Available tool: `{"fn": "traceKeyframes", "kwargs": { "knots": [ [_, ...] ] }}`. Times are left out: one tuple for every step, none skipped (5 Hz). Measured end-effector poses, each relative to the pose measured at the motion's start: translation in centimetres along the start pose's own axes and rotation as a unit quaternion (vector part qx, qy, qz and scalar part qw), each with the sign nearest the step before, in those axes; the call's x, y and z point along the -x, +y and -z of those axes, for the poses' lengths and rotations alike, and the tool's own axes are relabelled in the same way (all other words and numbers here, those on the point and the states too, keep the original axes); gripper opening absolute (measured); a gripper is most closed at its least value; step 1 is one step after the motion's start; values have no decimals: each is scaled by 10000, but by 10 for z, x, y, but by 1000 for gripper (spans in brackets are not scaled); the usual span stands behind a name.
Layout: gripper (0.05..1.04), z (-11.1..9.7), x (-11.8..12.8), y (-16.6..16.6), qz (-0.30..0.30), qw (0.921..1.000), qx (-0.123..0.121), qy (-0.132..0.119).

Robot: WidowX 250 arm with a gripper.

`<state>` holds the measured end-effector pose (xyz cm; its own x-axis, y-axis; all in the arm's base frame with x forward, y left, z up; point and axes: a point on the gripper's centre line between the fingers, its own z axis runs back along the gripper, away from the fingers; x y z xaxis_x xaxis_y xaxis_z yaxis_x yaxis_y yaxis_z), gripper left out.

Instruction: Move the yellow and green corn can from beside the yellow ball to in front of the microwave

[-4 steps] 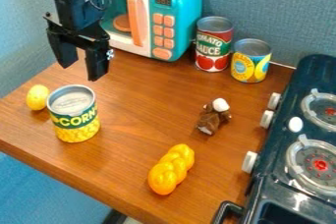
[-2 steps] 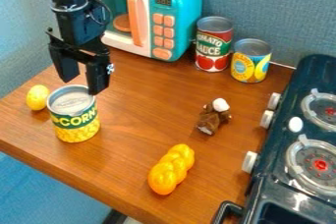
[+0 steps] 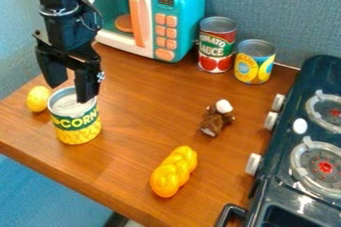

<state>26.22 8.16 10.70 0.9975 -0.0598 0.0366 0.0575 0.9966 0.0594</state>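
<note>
Corn can stands on the brown wooden tabletop near the spread-apart tool, blue-grey walls behind.

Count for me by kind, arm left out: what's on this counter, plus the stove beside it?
Cans: 3 (corn can, tomato sauce can, yellow-and-blue can)
Yellow rounded pieces: 1 (small yellow piece)
Twisted pieces: 1 (yellow-orange twist)
Small figures: 1 (brown figure)
Appliances: 2 (toy microwave, toy stove)
Total: 8
</note>
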Motion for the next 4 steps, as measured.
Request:
{"fn": "traceKeyframes", "kwargs": {
  "knots": [
    [1005, 10, 19, 6, -132, 9980, -247, 571],
    [1005, 35, 33, -2, -261, 9880, -595, 1401],
    [1005, 46, 41, -4, -275, 9803, -631, 1849],
    [1005, 58, 47, -2, -310, 9725, -667, 2210]
  ]
}}
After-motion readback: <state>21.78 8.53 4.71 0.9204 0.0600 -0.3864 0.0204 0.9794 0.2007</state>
